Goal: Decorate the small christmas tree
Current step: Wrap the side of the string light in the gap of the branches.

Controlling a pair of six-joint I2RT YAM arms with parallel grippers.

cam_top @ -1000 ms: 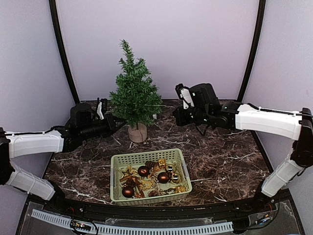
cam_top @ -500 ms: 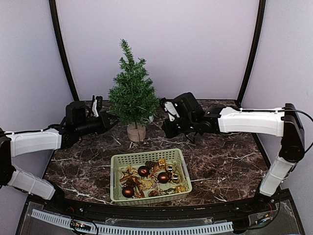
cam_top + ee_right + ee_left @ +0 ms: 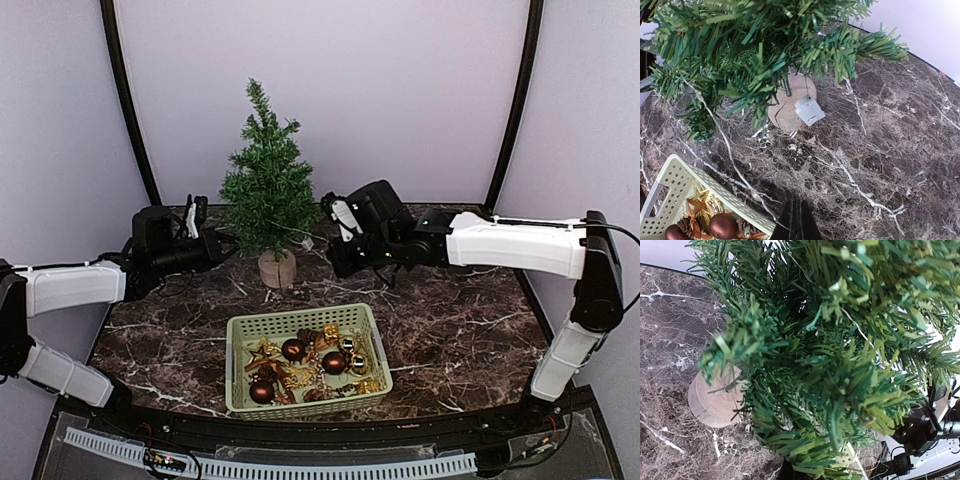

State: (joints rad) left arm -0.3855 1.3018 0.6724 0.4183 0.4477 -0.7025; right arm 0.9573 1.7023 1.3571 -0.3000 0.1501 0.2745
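Note:
The small christmas tree (image 3: 266,185) stands at the back on its wooden stump base (image 3: 277,269). My left gripper (image 3: 216,243) is in its lower left branches. In the left wrist view its dark fingers (image 3: 789,471) look shut among the needles (image 3: 820,370). My right gripper (image 3: 336,262) is just right of the base, low over the table. Its fingers (image 3: 797,215) are shut on a thin light-string wire (image 3: 730,150) that runs up into the branches. A small white box (image 3: 809,111) hangs by the stump (image 3: 785,102).
A pale green basket (image 3: 300,318) with brown baubles, gold stars and gift ornaments sits in front of the tree. Its corner shows in the right wrist view (image 3: 675,175). Curved black frame bars stand at the back left and right.
My right arm has swung left and down to the tree's base. My left gripper has drawn back to the left, and the tree has shifted slightly left with it.

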